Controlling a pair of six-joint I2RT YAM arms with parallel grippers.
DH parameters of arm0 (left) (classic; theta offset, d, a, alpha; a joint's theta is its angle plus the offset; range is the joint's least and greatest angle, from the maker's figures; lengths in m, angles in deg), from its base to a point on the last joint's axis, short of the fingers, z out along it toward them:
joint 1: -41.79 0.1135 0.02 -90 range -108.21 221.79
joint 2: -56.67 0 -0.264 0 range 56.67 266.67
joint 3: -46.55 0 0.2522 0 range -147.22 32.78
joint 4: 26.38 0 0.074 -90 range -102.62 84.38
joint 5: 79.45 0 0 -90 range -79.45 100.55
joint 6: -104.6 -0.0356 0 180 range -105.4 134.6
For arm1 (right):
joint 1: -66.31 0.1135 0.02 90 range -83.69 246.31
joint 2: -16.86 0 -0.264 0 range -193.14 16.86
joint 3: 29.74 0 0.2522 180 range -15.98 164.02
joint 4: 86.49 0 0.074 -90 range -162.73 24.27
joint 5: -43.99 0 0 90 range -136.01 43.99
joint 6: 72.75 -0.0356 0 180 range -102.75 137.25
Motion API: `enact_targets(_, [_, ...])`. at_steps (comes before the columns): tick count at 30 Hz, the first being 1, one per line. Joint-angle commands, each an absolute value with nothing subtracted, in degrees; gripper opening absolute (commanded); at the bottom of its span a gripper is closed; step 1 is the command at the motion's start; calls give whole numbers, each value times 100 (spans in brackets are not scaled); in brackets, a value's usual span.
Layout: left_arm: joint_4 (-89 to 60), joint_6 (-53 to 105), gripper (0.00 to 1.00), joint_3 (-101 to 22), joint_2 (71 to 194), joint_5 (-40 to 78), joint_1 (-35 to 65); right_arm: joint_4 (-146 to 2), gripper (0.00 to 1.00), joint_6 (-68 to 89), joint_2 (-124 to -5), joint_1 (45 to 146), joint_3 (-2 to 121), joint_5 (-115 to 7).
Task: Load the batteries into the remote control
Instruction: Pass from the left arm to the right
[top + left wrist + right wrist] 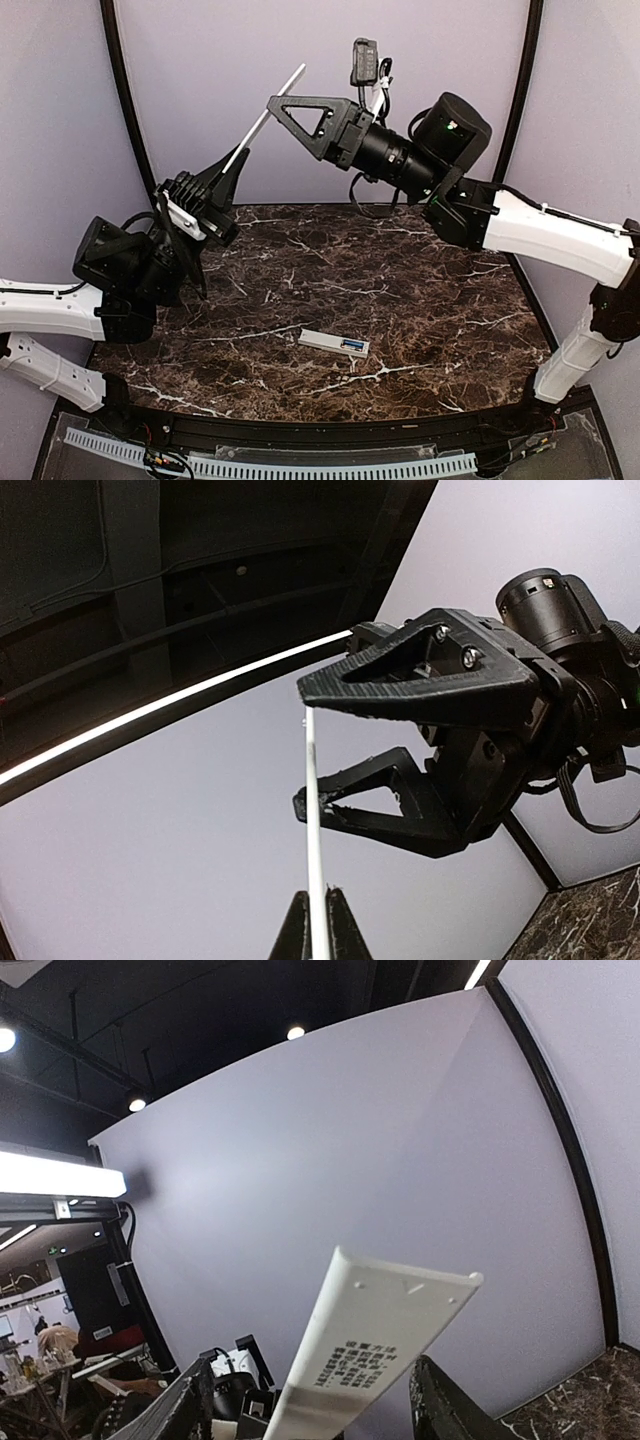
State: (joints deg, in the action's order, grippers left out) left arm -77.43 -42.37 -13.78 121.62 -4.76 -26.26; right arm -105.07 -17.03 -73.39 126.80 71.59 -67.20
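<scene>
Nearing the end, I'd judge: remote control (325,341) lies by the tabletop's near edge, mid-width, with blue batteries (351,346) in its recess, count unclear. Overhead, left gripper (236,162) pinches the cover strip (255,132); right gripper (304,745) gapes around its top. Cover not yet fitted.

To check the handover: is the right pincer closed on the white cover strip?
No, the right pincer is wide open, its fingers apart on either side of the cover strip held by the left pincer.

Dark marble-patterned table (450,300), veined in white
A white remote control (328,341) lies flat near the front middle, slightly askew; a blue battery (351,346) shows at its right end
</scene>
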Motion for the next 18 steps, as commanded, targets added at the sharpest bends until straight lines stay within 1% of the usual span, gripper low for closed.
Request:
enact_targets(1, [-8019,-4525,0,-1357,12238,-592,-2650,-10617,60,-2221,-7592,12691,7539,-6847])
enact_targets(6, [-8150,-4666,0,-1362,12256,-678,-2658,-10589,44,-2417,-7709,12691,7640,-6882])
enact_targets(8, [-8152,-4666,0,-1362,12232,-677,-2658,-10637,40,-2432,-7709,12689,7606,-6895])
enact_targets(13, [-8166,-4656,0,-1385,12218,-714,-2659,-10578,36,-2462,-7773,12691,7640,-6986])
enact_targets(18, [-8146,-4662,0,-1397,12213,-710,-2659,-10580,36,-2576,-7917,12689,7769,-7167])
